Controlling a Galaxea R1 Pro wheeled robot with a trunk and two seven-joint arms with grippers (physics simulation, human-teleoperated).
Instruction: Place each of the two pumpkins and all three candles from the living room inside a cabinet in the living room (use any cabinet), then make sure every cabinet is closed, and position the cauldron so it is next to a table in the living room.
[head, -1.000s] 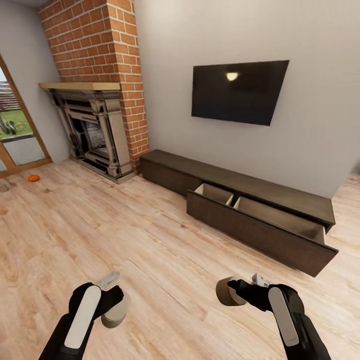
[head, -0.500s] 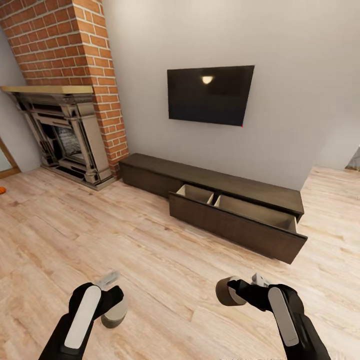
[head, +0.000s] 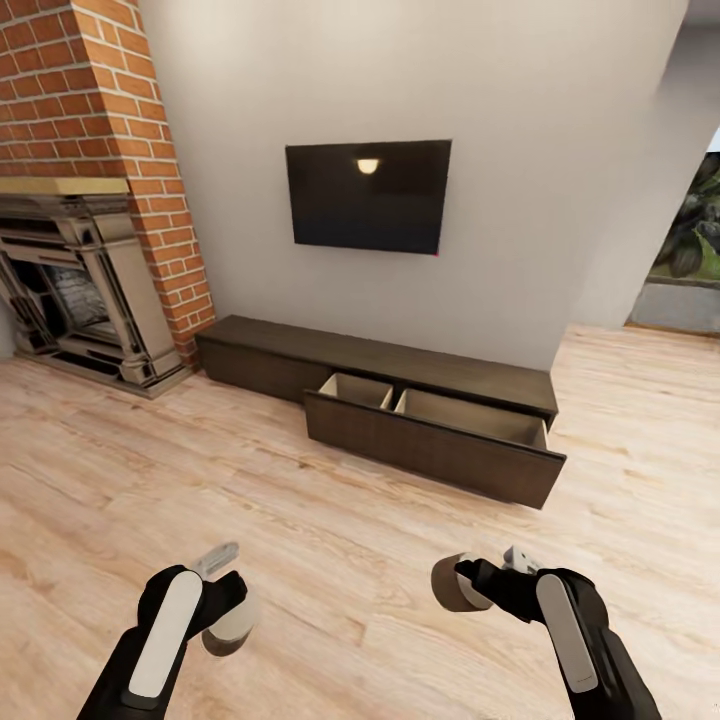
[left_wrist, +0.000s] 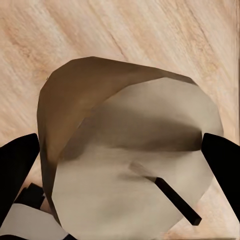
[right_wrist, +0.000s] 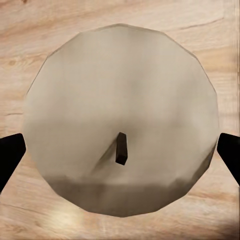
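Each hand carries a candle. The left hand (head: 222, 612) is clenched on a beige candle (head: 232, 625) at 7 o'clock in the head view, held low over the wooden floor (head: 300, 540). In the left wrist view that candle (left_wrist: 132, 165) lies tilted between the dark fingers (left_wrist: 17, 170), its flat end and dark wick facing the camera. The right hand (head: 470, 580) at 5 o'clock grasps the second candle (head: 452, 584), which sticks out toward the middle of the view. In the right wrist view this candle (right_wrist: 120, 120) shows end-on, round, its short wick near the centre and a black fingertip (right_wrist: 10, 155) at either edge.

Beyond both hands, at 12 to 1 o'clock, the long dark-brown cabinet (head: 380, 365) stands against the grey wall. Its wide drawer (head: 435, 440) is pulled out, showing two pale wood compartments. A black television (head: 368, 195) hangs on the wall above it. At 10 o'clock a brick chimney (head: 110, 130) rises over an ornate fireplace (head: 70, 300). At 2 o'clock an opening shows greenery outside.
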